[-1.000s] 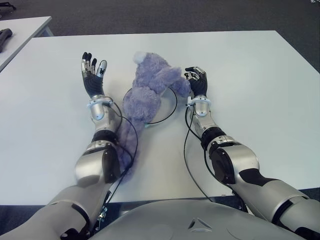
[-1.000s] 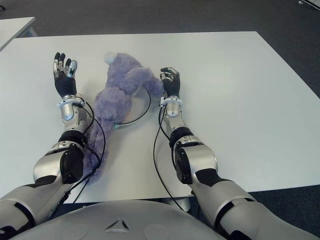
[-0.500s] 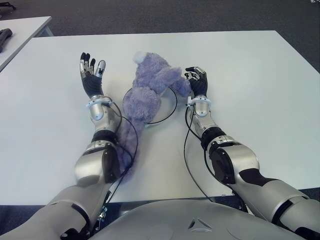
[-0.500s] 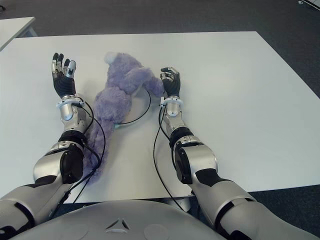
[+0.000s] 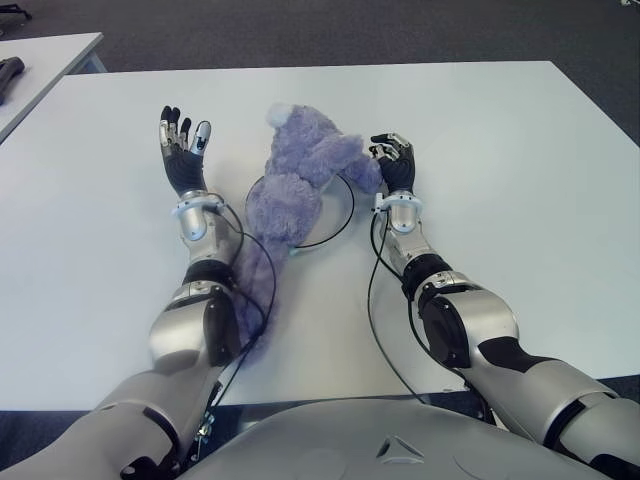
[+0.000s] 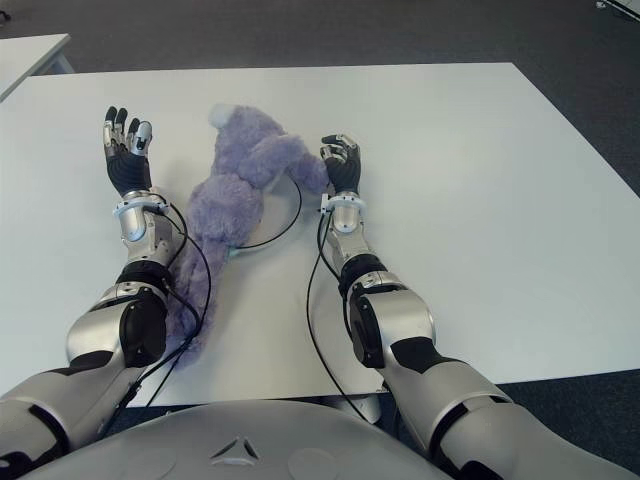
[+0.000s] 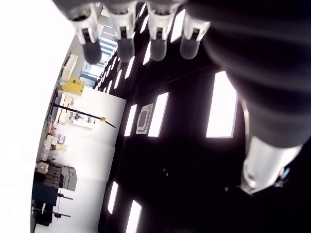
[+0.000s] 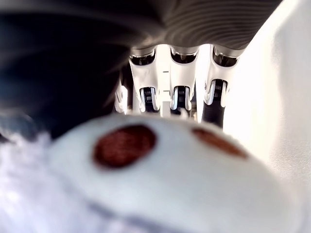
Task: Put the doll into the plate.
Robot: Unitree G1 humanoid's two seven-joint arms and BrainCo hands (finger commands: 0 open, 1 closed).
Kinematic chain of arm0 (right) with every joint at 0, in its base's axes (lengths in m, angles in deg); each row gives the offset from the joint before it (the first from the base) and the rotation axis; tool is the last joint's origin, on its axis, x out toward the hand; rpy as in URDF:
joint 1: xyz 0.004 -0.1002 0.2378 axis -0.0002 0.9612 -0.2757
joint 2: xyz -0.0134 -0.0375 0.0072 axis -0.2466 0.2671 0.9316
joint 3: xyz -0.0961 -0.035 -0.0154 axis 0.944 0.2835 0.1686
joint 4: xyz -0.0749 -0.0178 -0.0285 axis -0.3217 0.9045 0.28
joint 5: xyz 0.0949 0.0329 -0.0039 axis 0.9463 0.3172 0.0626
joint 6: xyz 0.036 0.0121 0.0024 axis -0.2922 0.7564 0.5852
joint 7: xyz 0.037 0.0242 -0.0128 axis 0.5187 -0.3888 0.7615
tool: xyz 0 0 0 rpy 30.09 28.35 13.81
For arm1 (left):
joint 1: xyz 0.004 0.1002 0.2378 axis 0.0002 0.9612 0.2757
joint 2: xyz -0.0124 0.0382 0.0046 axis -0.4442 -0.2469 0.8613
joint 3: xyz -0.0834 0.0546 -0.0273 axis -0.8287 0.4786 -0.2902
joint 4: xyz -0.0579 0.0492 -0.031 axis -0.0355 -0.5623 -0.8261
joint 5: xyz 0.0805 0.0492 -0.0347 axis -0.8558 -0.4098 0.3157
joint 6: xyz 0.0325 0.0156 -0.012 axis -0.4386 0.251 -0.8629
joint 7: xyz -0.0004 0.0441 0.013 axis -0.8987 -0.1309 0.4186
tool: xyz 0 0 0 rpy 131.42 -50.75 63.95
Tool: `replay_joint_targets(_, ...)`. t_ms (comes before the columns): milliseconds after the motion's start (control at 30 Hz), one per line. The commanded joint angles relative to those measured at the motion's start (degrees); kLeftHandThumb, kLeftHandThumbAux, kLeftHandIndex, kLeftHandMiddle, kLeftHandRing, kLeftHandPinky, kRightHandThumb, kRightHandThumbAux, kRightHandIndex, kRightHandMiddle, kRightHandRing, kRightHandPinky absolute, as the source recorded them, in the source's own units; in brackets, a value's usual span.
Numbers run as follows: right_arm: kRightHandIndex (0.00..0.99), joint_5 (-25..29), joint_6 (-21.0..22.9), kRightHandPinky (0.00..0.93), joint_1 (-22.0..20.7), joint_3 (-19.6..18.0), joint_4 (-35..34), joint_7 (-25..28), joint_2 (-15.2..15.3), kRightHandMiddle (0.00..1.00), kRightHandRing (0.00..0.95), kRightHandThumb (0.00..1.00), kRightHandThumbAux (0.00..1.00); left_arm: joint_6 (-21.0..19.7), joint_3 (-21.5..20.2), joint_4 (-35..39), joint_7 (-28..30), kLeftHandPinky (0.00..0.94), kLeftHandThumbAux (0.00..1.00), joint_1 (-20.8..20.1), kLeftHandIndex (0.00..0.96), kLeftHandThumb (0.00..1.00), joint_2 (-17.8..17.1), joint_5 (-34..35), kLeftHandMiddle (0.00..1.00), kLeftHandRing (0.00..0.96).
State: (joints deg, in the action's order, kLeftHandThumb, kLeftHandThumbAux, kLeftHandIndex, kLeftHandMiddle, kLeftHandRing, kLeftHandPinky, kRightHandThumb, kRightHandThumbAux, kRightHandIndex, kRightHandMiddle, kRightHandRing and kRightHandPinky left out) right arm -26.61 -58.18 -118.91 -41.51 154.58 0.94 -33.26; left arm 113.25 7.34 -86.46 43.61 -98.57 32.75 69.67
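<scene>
A fluffy purple doll (image 5: 300,175) lies across a thin dark-rimmed plate (image 5: 340,222) on the white table (image 5: 520,180). Its head points away from me, and its lower part trails toward me beside my left forearm. My right hand (image 5: 393,160) is at the doll's right side. In the right wrist view the fingers (image 8: 181,82) curl around a white paw with brown spots (image 8: 160,165). My left hand (image 5: 183,150) is raised to the left of the doll, palm up and apart from it. Its fingers (image 7: 121,29) are spread and hold nothing.
A second white table (image 5: 40,60) stands at the far left with a dark object (image 5: 8,75) on it. Black cables run along both forearms. Bare table surface stretches to the right of my right arm. Dark carpet lies beyond the far edge.
My left hand has drifted very slightly to the left. The doll, the plate and my right hand have not moved.
</scene>
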Motion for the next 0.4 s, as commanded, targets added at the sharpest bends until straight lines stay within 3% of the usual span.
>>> replay_joint_targets(33, 0.407, -0.48, 2.64, 0.363, 13.8, 0.19, 6.66, 0.06, -5.09, 0.343, 0.364, 0.685, 0.743, -2.74, -2.06, -11.52, 1.03, 0.101, 0.692, 22.16, 0.06, 0.0, 4.58, 1.11, 0.065, 0.068)
replay_joint_targets(400, 0.407, -0.22, 2.8, 0.355, 13.76, 0.0, 6.65, 0.35, -5.12, 0.343, 0.36, 0.686, 0.742, -2.66, -1.78, -11.5, 0.97, 0.102, 0.693, 22.2, 0.057, 0.0, 4.53, 0.85, 0.065, 0.067)
